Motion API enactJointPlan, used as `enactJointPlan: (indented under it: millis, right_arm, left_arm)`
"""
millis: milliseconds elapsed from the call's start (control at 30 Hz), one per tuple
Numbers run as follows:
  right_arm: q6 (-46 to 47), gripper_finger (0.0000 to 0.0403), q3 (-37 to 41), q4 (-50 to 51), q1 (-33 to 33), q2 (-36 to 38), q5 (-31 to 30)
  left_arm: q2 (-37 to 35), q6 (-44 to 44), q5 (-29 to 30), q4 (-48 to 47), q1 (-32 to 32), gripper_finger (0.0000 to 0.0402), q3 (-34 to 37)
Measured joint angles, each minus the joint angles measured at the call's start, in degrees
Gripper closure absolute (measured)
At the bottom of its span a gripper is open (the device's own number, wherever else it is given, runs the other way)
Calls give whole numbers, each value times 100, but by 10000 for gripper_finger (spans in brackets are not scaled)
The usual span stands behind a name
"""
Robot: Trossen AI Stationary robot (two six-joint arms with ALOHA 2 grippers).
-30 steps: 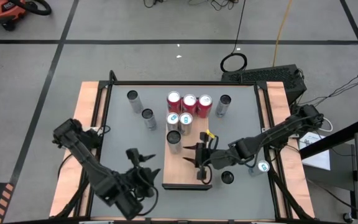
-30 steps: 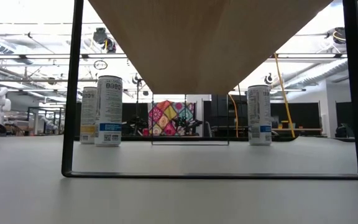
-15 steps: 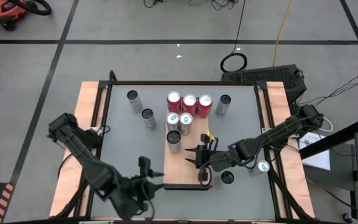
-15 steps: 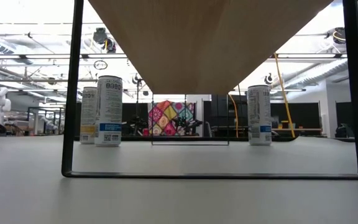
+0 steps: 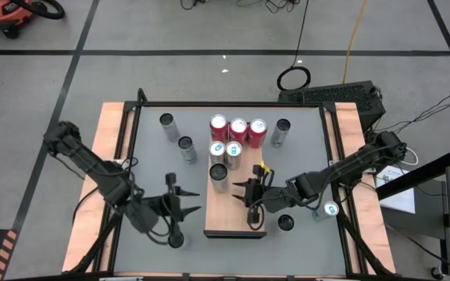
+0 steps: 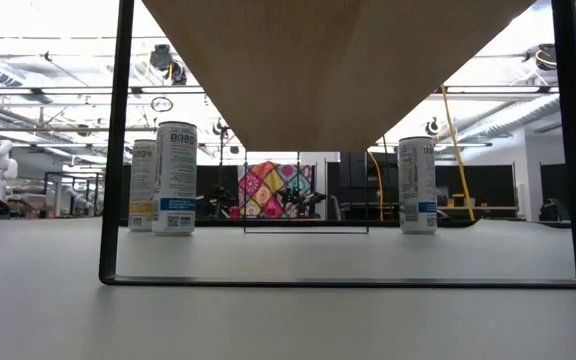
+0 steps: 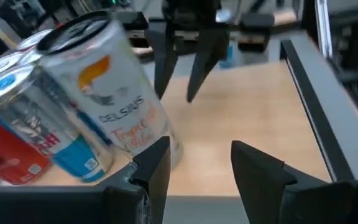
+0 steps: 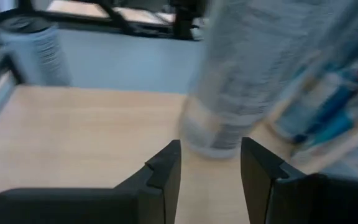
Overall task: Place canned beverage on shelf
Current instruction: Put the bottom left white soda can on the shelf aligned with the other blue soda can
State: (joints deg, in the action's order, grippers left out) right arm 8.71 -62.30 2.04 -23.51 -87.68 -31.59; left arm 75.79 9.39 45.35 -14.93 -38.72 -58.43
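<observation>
The shelf (image 5: 237,204) is a light wood-grain board with a dark rim, raised above the grey table on a frame. Three silver cans (image 5: 219,173) stand on its far part. Three red cans (image 5: 238,129) stand just behind them, on its far end. My left gripper (image 5: 184,197) is open and empty beside the shelf's left edge, pointing toward it. Its wrist view (image 7: 197,149) shows a white can (image 7: 117,93) ahead on the board. My right gripper (image 5: 248,204) is open and empty over the shelf's near half. The silver can (image 8: 247,81) stands just beyond its fingertips (image 8: 210,152).
Loose silver cans stand on the table at the far left (image 5: 167,123), (image 5: 186,146) and far right (image 5: 281,130). Two more stand right of the shelf (image 5: 286,223), (image 5: 330,209). A dark-topped can (image 5: 176,240) stands near the front. The shelf's near half is bare.
My left arm has swung away from the table's near edge. Its gripper has gone toward the far edge and now points at the shelf's left edge. This has uncovered a dark-topped can near the front. My right gripper has kept still and no can has moved.
</observation>
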Motion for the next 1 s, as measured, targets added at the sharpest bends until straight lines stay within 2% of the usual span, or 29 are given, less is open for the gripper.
enactJointPlan:
  millis: [100,200,300,500,700,1000]
  right_arm:
    - [54,301,0,-32,114,0,-145]
    - [85,301,0,-32,192,0,-138]
    - [77,301,-2,-54,231,-6,-134]
    - [47,301,-2,-142,245,-13,155]
    - [-120,301,-4,-309,258,-13,167]
    - [-136,300,-4,-422,267,-15,365]
  left_arm:
    - [-195,-77,1,924,273,236,650]
    - [-250,38,-68,1186,574,236,1026]
    - [-256,69,-392,1401,835,236,1173]
    - [-212,23,-862,1659,1163,236,1226]
    - [-210,63,-1328,1676,1288,236,1226]
    - [-208,48,-1371,1731,1324,236,1226]
